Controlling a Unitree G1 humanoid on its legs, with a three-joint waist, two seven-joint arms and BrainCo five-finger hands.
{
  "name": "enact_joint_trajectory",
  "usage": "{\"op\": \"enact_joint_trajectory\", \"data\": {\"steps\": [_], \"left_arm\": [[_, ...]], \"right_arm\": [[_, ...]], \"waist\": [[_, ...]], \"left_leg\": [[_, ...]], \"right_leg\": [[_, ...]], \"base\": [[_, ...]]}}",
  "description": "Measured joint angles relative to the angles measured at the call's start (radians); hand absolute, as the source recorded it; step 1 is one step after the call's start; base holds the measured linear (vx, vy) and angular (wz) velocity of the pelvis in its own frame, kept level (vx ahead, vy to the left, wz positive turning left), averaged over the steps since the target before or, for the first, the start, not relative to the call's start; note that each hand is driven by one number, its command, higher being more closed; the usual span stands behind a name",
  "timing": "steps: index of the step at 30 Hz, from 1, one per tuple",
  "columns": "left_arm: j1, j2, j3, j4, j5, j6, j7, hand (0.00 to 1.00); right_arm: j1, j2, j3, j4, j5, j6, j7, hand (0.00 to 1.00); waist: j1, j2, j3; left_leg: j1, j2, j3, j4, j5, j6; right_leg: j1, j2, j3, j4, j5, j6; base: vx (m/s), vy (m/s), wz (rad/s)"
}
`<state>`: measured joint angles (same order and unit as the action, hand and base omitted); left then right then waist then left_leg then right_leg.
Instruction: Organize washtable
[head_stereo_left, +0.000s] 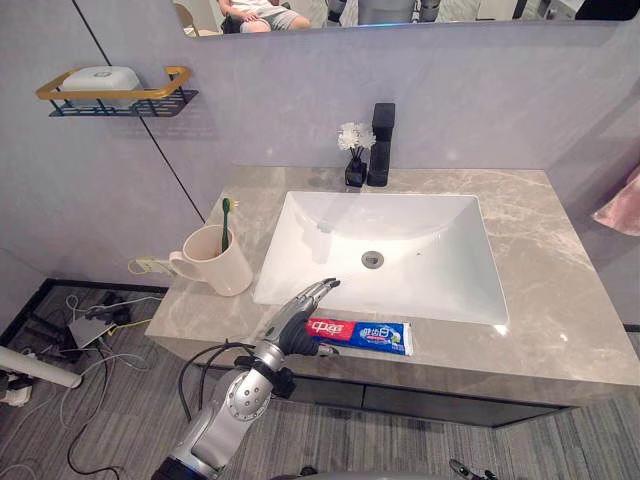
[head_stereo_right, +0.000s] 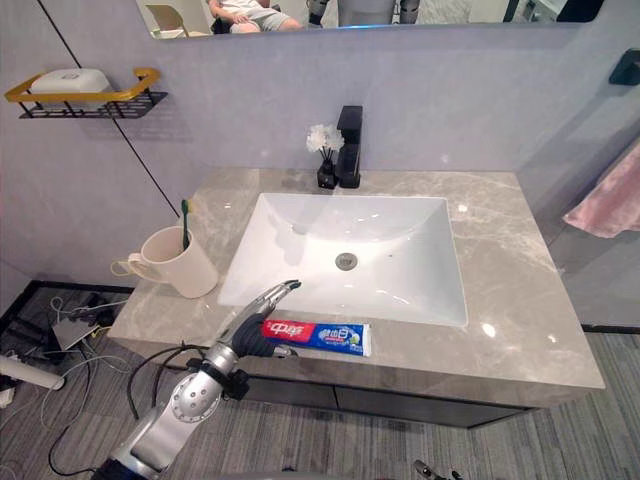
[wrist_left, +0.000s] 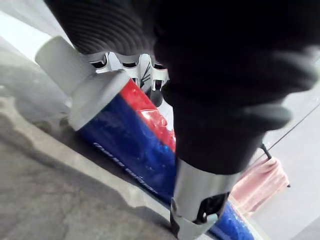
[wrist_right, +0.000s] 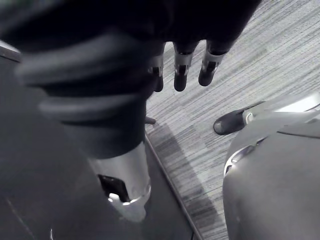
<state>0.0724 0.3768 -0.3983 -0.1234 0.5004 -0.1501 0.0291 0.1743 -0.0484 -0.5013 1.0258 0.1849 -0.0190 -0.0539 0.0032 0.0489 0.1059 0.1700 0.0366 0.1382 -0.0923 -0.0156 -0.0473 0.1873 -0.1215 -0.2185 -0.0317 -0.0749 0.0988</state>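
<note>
A: Lying where, the toothpaste tube (head_stereo_left: 365, 334)?
B: Narrow counter (head_stereo_left: 460, 352) strip between sink (head_stereo_left: 400, 228) and front edge. Left hand (head_stereo_left: 298, 320) straddled its cap end, fingers straight. Right hand (wrist_right: 181, 74) hung slack-fingered over floor (wrist_right: 260, 65).

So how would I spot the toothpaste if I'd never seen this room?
Find the white sink in the grey stone counter. Along its front edge lies the toothpaste tube, at the robot's left hand. Nothing else there is red and blue.
</note>
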Motion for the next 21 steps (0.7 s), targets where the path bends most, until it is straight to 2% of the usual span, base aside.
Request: {"op": "enact_joint_trajectory", "data": {"steps": [3,8,21], "left_arm": [[-0.029,0.001,0.001,0.019,0.007,0.001,0.01,1.0],[-0.047,0.011,0.004,0.021,0.013,0.009,0.016,1.0],[-0.048,0.03,0.008,0.026,0.011,0.009,0.016,1.0]], "right_arm": [[-0.001,0.0,0.001,0.0,0.0,0.0,0.001,0.0],[0.0,0.0,0.001,-0.001,0.0,0.0,0.002,0.0],[-0.002,-0.001,0.001,0.0,0.001,0.001,0.011,0.0]], "waist": [[0.0,0.0,0.0],[-0.018,-0.001,0.0],[-0.017,-0.006,-0.002]], "left_leg": [[0.0,0.0,0.0,0.0,0.0,0.0],[0.0,0.0,0.001,0.0,0.0,0.0],[0.0,0.0,0.003,-0.001,0.0,0.0]], "right_leg": [[0.0,0.0,0.0,0.0,0.0,0.0],[0.0,0.0,0.001,-0.001,0.0,0.0],[0.001,0.001,0.004,-0.006,0.005,-0.001]], "base": [[0.0,0.0,0.0],[-0.01,-0.005,0.0],[0.0,0.0,0.0]]}}
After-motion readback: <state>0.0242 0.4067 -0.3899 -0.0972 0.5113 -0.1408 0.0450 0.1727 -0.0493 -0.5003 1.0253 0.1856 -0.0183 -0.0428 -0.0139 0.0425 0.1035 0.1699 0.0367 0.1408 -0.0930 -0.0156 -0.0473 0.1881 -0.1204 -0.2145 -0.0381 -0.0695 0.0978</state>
